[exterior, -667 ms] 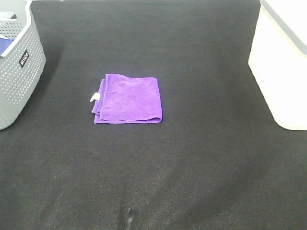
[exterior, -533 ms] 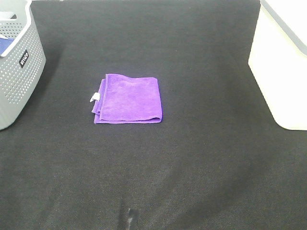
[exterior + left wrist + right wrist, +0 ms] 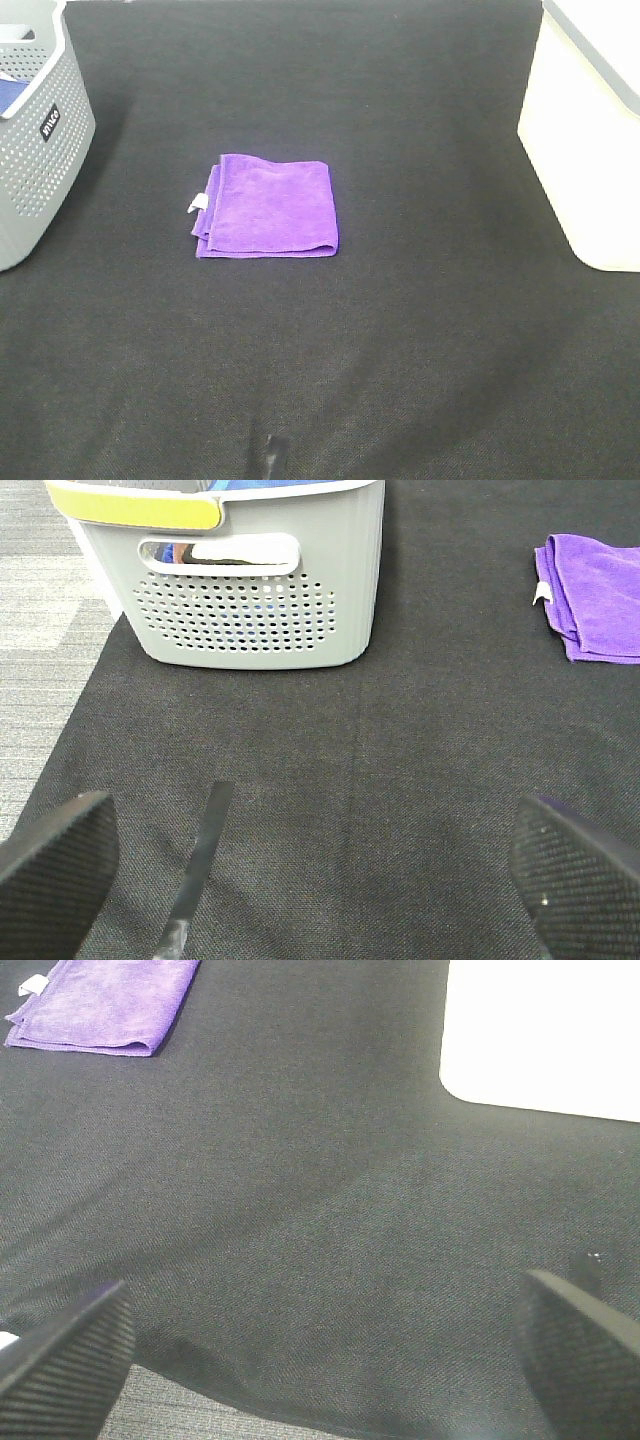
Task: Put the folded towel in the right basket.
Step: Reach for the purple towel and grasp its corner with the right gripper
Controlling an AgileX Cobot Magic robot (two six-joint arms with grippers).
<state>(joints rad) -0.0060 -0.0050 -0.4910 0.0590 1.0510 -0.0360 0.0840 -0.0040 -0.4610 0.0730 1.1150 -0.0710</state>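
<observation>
A folded purple towel (image 3: pixel 268 206) lies flat on the black mat, left of centre, with a small white tag on its left edge. It also shows in the left wrist view (image 3: pixel 595 595) and the right wrist view (image 3: pixel 105 1005). The white right basket (image 3: pixel 592 130) stands at the right edge; its wall shows in the right wrist view (image 3: pixel 545 1035). My left gripper (image 3: pixel 320 880) is open and empty, high over the mat near the grey basket. My right gripper (image 3: pixel 320 1360) is open and empty, near the mat's front edge. Neither arm shows in the high view.
A grey perforated basket (image 3: pixel 35 130) with a yellow-edged rim stands at the left edge; it shows close in the left wrist view (image 3: pixel 240 580) with blue cloth inside. Grey carpet (image 3: pixel 45 630) lies beyond the mat's left edge.
</observation>
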